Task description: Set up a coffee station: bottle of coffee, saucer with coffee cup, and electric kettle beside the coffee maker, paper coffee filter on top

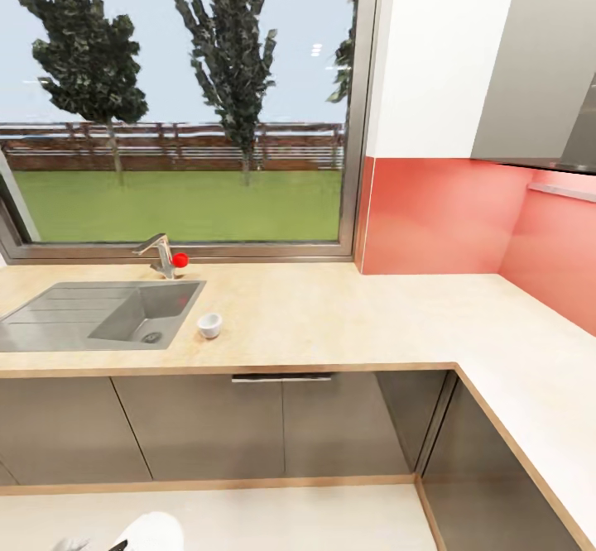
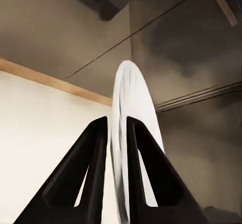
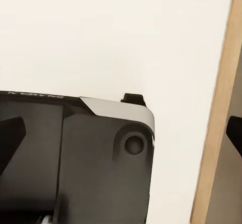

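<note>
A small white coffee cup (image 1: 209, 325) stands upright on the light wood-grain kitchen countertop (image 1: 356, 319), just right of the sink. My left gripper (image 2: 117, 120) is shut on the white saucer (image 2: 133, 95), which I see edge-on between the black fingers (image 2: 91, 153). The same saucer (image 1: 151, 532) shows as a white shape low in the head view, above the floor in front of the cabinets. My right gripper (image 3: 123, 133) is open, with nothing between its fingertips, hanging over the robot's dark base. The coffee maker, bottle of coffee, paper coffee filter, electric kettle and kitchen shelf are out of view.
A steel sink (image 1: 99, 313) with a faucet (image 1: 161, 255) and red knob sits at the counter's left. The counter turns a corner and runs forward on the right (image 1: 538, 385). Behind it are a window, a red backsplash (image 1: 439, 216) and a grey wall cabinet (image 1: 538, 71).
</note>
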`<state>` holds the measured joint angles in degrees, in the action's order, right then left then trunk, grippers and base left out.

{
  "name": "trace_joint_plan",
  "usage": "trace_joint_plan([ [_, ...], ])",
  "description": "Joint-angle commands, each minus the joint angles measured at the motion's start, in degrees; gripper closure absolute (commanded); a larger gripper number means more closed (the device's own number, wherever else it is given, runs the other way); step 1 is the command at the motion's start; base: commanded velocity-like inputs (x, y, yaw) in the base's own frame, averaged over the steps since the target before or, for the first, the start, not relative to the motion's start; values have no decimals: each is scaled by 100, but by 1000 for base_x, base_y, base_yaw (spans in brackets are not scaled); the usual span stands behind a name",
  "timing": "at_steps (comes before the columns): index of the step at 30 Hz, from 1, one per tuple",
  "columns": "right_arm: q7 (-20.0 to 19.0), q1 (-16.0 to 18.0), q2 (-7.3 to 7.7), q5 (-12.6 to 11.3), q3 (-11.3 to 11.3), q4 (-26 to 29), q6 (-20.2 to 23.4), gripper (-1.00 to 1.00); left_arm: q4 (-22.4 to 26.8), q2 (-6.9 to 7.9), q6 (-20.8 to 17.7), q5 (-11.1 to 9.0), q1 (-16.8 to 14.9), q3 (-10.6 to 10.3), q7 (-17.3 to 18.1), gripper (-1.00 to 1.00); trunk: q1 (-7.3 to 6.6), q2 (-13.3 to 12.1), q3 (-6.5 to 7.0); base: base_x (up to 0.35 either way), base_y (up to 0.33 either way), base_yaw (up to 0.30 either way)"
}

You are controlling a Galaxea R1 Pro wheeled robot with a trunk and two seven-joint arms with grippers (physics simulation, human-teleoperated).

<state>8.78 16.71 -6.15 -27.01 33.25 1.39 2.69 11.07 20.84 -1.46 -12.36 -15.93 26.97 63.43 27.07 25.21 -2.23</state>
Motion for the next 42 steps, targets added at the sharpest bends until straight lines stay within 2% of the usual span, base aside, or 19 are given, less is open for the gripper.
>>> trace_joint_plan([
  [1, 31, 3, 0, -41, 46, 10, 28, -100, -7, 8, 76, -33, 17, 27, 7, 100, 3, 12, -13, 0, 0, 0],
  [3, 35, -1, 32, -25, 42, 10, 5, -100, -19, 7, 217, -31, 76, 115, -14, 100, 3, 12, -15, 0, 0, 101],
  [21, 36, -9, 44, -15, 42, 2, 13, -100, -26, -1, 248, -30, 90, 158, -58, 100, 3, 12, -75, 0, 0, 255],
  [29, 14, -21, 105, -15, 40, 2, 13, -100, -24, 12, 227, -37, 153, 210, -67, 100, 3, 12, -112, 0, 0, 255],
  [32, 5, -48, 155, -17, 37, 5, 8, -100, -22, 20, 228, -38, 170, 377, -63, 100, 3, 12, -128, 0, 0, 248],
  [33, -126, -59, 227, -28, 40, 9, 6, -100, -17, 36, 237, -36, 215, 634, -60, 100, 3, 12, -134, 31, 0, 246],
  [36, -540, -62, 252, -20, 41, 10, 12, -100, 3, 63, 245, -42, 332, 943, -36, 100, 3, 12, -150, 108, 0, 245],
  [37, -620, -64, 261, -16, 37, 4, 12, -100, 8, 66, 250, -39, 355, 1111, -27, 100, 3, 12, -156, 252, 0, 245],
  [42, -640, -77, 264, -15, 39, 2, 13, -100, 1, 55, 257, -35, 369, 1177, -29, 100, 3, 12, -184, 312, 3, 232],
])
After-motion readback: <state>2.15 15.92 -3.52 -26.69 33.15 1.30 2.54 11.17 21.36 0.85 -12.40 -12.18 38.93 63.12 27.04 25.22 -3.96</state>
